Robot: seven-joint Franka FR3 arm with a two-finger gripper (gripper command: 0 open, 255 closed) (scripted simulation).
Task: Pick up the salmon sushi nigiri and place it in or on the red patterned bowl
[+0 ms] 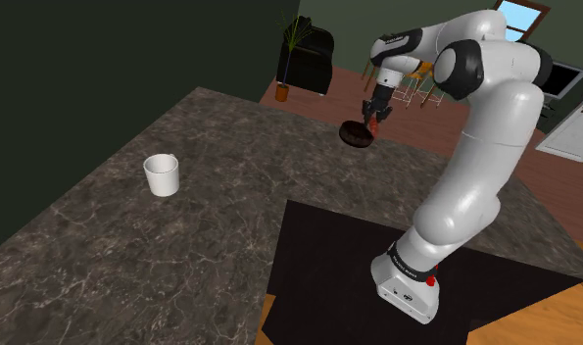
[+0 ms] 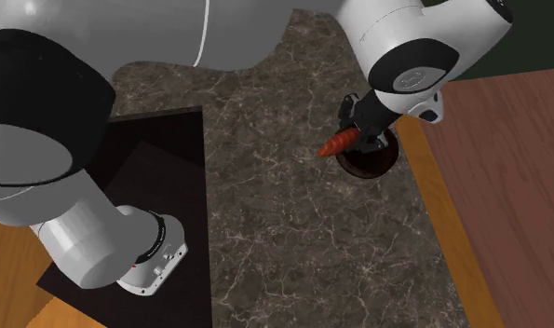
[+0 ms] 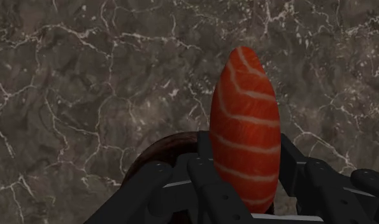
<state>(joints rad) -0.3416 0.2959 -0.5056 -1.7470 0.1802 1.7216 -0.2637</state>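
The salmon nigiri, orange with pale stripes, is off the surface and clamped lengthwise between the two black fingers of the tool. The fingers press its sides while its far end sticks out past their tips. In the second exterior view it juts sideways from the tool at a slant, so the grip looks to be on its rear half, which leaves the front free to go down first. Just beneath and partly behind the tool lies the dark reddish-brown bowl, close to the surface's far edge. The wrist view shows its rim curving beside the fingers, with the nigiri's tip over the marbled stone, not the bowl's hollow. What can be seen of the bowl's inside holds nothing, though the tool hides part of it. I judge the carry nearly done, with a small shift over the hollow needed before release. Well apart, towards the shoulder view's left, a white cup stands upright, nothing visible inside it.
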